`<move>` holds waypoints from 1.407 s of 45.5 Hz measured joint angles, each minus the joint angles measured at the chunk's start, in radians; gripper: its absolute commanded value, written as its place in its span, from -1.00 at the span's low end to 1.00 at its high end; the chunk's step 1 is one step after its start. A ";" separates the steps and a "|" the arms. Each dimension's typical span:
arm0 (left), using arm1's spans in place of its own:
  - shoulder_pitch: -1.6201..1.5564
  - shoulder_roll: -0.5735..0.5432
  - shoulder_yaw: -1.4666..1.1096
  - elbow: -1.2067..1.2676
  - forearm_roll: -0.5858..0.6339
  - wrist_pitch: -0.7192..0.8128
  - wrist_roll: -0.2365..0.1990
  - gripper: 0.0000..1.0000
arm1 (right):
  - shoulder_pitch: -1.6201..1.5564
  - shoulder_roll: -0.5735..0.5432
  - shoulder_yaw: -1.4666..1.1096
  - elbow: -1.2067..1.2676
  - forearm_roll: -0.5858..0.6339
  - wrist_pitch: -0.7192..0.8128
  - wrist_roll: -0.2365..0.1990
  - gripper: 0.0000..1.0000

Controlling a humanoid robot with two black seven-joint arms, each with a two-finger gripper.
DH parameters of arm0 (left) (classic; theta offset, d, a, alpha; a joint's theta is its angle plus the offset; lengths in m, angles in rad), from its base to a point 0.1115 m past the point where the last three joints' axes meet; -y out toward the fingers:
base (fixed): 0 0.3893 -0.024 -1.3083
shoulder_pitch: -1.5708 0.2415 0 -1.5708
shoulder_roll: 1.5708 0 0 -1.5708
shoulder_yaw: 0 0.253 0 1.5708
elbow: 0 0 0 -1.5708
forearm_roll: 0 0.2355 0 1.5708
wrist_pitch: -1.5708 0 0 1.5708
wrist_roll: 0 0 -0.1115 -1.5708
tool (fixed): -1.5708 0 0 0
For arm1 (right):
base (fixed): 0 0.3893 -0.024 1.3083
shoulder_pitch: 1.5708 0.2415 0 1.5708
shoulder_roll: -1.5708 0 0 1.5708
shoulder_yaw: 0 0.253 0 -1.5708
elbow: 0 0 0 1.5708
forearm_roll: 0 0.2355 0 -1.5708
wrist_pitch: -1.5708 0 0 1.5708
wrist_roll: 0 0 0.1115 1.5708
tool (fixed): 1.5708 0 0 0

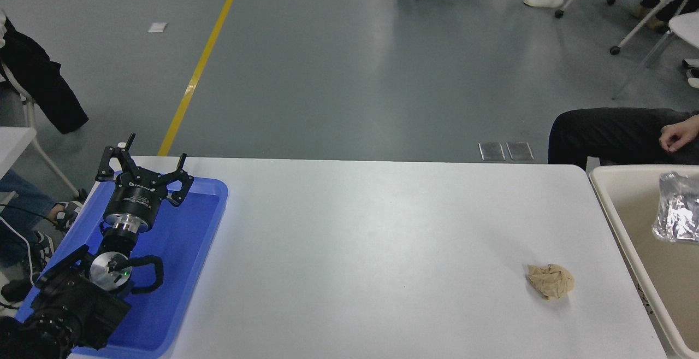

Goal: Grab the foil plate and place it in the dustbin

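foil plate [679, 214] is seen held above the dustbin [611, 206] at far right, well apart from the left gripper [143, 169], parked with jaws spread; right gripper is unseen.

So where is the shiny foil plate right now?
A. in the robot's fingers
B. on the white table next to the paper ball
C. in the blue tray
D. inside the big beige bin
A: the foil plate is held above the beige dustbin at the right edge, by the unseen right gripper.
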 measured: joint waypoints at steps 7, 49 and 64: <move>0.000 0.000 0.000 0.000 0.000 0.000 0.000 1.00 | -0.039 0.027 0.023 -0.026 0.030 -0.002 -0.004 0.49; -0.001 -0.004 0.000 0.000 0.000 0.000 0.001 1.00 | 0.390 -0.092 0.037 0.391 -0.300 0.091 0.042 1.00; -0.001 -0.005 0.000 0.000 0.000 0.000 0.003 1.00 | 0.858 -0.134 -0.102 0.796 -0.430 0.386 0.041 1.00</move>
